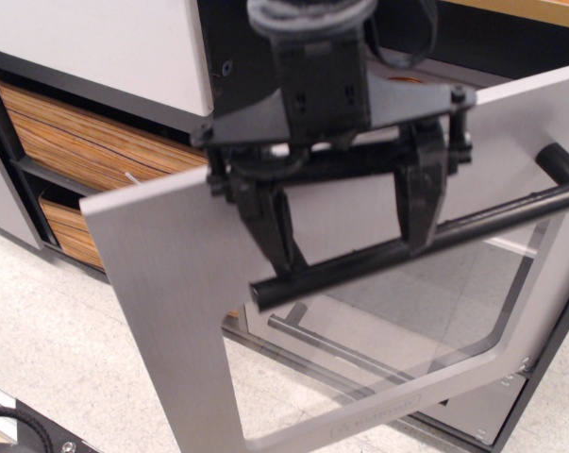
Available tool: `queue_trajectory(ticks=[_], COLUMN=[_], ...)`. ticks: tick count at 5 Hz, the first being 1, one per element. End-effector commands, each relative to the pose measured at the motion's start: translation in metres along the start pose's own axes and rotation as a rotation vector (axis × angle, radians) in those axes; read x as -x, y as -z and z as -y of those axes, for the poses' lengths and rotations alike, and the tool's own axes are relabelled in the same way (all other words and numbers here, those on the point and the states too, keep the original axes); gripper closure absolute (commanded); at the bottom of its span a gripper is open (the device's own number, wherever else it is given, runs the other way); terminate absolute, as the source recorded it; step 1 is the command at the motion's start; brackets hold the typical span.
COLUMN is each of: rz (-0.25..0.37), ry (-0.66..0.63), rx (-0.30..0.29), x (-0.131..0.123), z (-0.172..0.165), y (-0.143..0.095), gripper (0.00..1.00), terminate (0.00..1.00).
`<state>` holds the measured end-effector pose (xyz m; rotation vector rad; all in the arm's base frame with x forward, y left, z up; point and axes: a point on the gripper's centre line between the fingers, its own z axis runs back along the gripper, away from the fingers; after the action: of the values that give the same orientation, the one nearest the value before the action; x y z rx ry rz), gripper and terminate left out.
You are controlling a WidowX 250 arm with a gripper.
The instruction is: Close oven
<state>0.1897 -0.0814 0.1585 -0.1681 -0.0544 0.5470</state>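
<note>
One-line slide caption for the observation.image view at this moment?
Open gripper's fingers are spread along the black bar handle of the oven's grey door, raised partway towards shut.

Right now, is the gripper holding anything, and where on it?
Nothing is clamped. The gripper is open, its fingers spread along the thick black bar handle of the grey oven door.
</note>
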Motion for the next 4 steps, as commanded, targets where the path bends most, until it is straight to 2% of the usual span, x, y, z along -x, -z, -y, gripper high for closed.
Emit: queue_trajectory(ticks=[1,2,3,4], rz=[0.043,0.001,-0.066,-0.124], ry=[0.020,0.088,0.128,0.179], rx=[0.088,0.104,0.078,0.033], x=[-0.019,-0.005,0.004,0.013], z=[-0.008,-0.013,-0.017,-0.015], y=[-0.032,-0.038,-0.026,0.001], gripper=[0.00,0.00,0.00,0.00], terminate=[0.00,0.00,0.00,0.00])
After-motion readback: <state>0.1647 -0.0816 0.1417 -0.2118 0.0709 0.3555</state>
